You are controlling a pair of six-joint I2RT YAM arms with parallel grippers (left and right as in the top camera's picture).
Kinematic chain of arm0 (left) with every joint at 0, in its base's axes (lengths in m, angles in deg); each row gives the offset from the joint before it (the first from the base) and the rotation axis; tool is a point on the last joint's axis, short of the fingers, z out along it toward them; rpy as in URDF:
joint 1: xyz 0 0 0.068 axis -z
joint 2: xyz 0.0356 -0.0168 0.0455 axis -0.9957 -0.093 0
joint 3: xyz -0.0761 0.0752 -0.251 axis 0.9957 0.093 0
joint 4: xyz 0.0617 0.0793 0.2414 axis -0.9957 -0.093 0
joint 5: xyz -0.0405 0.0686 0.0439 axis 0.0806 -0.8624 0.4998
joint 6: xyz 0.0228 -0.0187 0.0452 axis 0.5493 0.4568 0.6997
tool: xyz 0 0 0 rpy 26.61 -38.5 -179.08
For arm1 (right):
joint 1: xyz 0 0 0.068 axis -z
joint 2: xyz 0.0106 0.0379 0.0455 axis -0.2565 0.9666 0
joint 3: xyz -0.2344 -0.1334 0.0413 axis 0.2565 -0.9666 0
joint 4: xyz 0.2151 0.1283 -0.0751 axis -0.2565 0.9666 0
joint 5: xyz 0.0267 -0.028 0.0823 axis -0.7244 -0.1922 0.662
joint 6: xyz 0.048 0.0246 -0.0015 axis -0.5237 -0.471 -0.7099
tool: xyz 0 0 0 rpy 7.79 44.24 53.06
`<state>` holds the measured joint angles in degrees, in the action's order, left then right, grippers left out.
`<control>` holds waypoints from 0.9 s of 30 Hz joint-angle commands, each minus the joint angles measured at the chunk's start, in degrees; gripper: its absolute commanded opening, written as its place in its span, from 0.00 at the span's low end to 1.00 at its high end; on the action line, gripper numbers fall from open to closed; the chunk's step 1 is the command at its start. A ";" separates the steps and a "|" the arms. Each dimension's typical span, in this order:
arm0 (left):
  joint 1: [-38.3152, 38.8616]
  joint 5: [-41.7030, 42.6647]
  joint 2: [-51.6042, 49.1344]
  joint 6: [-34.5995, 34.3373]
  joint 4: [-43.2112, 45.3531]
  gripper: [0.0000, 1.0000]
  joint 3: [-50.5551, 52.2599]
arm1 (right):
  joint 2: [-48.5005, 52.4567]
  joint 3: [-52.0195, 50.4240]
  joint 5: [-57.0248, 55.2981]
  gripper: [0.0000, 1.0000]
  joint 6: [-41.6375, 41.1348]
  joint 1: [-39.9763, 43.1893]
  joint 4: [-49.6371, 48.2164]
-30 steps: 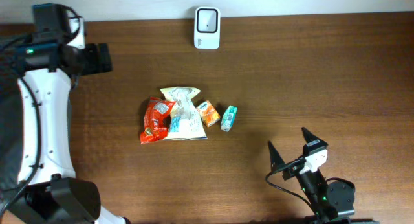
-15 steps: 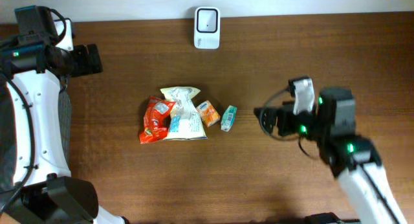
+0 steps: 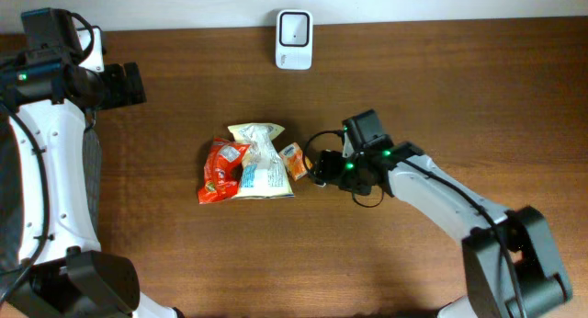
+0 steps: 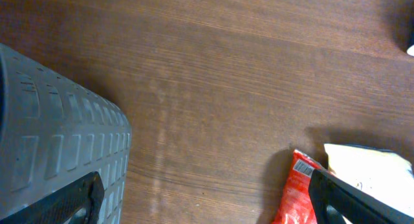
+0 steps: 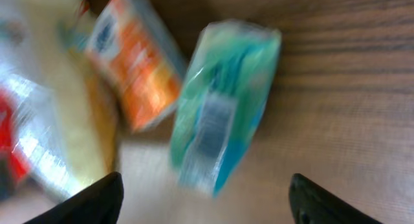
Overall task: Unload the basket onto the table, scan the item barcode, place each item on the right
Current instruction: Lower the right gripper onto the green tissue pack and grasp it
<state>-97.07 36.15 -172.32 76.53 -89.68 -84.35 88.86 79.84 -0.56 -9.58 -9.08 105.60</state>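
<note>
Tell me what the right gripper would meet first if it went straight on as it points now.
Most likely the green packet, centred between the right gripper's fingers; the orange packet lies beside it.

No legible text anywhere; red packet [image 4: 292, 195] shows white barcode patch, digits unreadable.

Dark brown wooden worktop [image 3: 478, 88] with fine lines running side to side, pale strip [image 3: 441, 1] along its far edge, soft even light, faint shine on the wood
</note>
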 commanded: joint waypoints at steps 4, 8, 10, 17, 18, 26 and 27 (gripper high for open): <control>-0.15 0.42 -0.09 0.90 0.11 0.99 -0.11 | 3.72 1.05 -6.08 0.58 -5.03 -1.14 -5.33; -0.13 0.42 -0.09 0.90 0.11 0.99 -0.11 | 3.69 1.07 -7.45 0.15 -5.01 -1.18 -5.68; -0.13 0.42 -0.09 0.90 0.11 0.99 -0.11 | 2.95 1.09 -7.43 0.14 -4.96 -1.18 -5.57; -0.13 0.42 -0.09 0.90 0.11 0.99 -0.11 | -0.02 15.85 -27.47 0.09 8.66 -1.97 17.53; -0.13 0.42 -0.09 0.90 0.09 0.99 -0.11 | 0.13 16.63 -33.38 0.10 8.85 -2.75 18.91; -0.13 0.42 -0.09 0.90 0.11 0.99 -0.11 | 12.85 17.11 -39.45 0.22 16.94 -6.29 18.99; -0.15 0.42 -0.09 0.90 0.11 0.99 -0.11 | 12.87 17.29 -37.51 0.28 18.82 -7.10 18.56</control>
<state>-97.07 36.15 -172.32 76.55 -89.68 -84.35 101.60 96.08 -41.00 4.82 -14.31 124.60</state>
